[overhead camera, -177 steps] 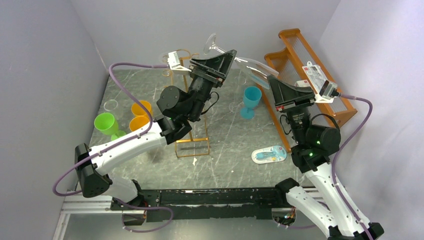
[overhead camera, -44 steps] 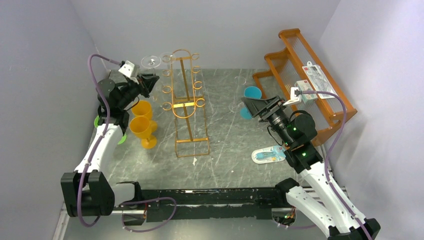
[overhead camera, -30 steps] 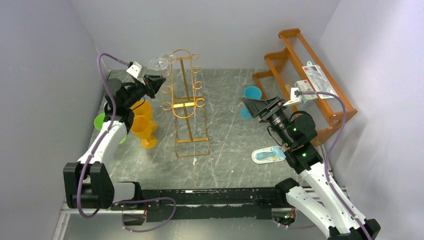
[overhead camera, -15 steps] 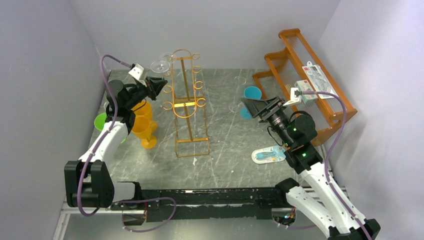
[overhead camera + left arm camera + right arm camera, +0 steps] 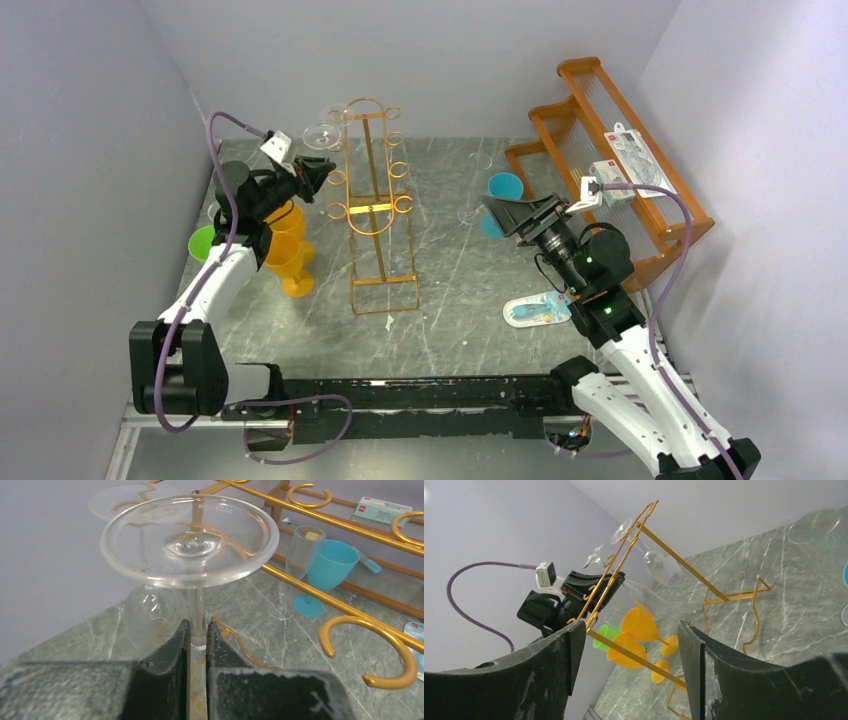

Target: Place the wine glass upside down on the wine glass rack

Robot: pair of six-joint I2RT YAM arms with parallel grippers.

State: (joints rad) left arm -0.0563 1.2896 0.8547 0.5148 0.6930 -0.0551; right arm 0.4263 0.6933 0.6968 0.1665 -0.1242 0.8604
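Observation:
A clear wine glass (image 5: pixel 320 135) is held upside down, base up, just left of the top of the golden wire wine glass rack (image 5: pixel 372 205). My left gripper (image 5: pixel 316 172) is shut on its stem (image 5: pixel 198 622); the round base (image 5: pixel 190 540) sits above the fingers and the bowl is below them. Rack bars and ring hooks (image 5: pixel 372 630) run to the right of the glass. Another clear glass (image 5: pixel 664 567) hangs in the rack behind. My right gripper (image 5: pixel 500 212) stands open and holds nothing, well to the right of the rack.
Two orange goblets (image 5: pixel 285 250) and a green cup (image 5: pixel 205 243) stand under the left arm. A blue goblet (image 5: pixel 503 190) and a clear flute (image 5: pixel 305 555) stand beyond the rack. The orange stepped shelf (image 5: pixel 610 150) lines the right wall. A packet (image 5: pixel 540 308) lies near the right arm.
My left gripper has carried the upside-down glass closer to the rack's top. The right arm has drawn back from the earlier high handover pose and now holds still.

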